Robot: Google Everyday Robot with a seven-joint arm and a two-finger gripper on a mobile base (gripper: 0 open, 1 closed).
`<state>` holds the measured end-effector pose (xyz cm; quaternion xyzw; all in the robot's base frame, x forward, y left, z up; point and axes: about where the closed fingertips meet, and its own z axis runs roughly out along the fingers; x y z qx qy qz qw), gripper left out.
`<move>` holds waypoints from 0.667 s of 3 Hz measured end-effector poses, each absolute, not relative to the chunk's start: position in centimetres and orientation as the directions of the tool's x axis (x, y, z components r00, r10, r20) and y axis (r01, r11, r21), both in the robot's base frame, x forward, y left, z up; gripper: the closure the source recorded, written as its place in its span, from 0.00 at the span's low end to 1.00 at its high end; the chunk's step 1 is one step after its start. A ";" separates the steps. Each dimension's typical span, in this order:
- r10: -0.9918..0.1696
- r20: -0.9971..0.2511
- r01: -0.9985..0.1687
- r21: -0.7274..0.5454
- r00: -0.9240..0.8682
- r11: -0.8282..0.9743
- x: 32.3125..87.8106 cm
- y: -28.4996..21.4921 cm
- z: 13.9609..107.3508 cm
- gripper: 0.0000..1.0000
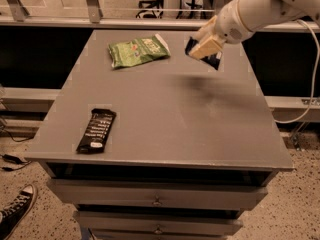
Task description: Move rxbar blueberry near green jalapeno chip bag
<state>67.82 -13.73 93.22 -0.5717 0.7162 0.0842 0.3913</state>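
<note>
Pincer [204, 48], perhaps with rxbar blueberry [215, 60], near green jalapeno chip bag [137, 51]

The rxbar blueberry [214, 60], dark-wrapped and tilted, is clamped in the tool [204, 49] above the bench [165, 124], near the flat-lying green jalapeno chip bag [137, 51].
</note>
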 end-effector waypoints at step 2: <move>-0.709 -0.703 -0.878 -0.378 0.064 0.296 74.4 -8.3 93.9 1.00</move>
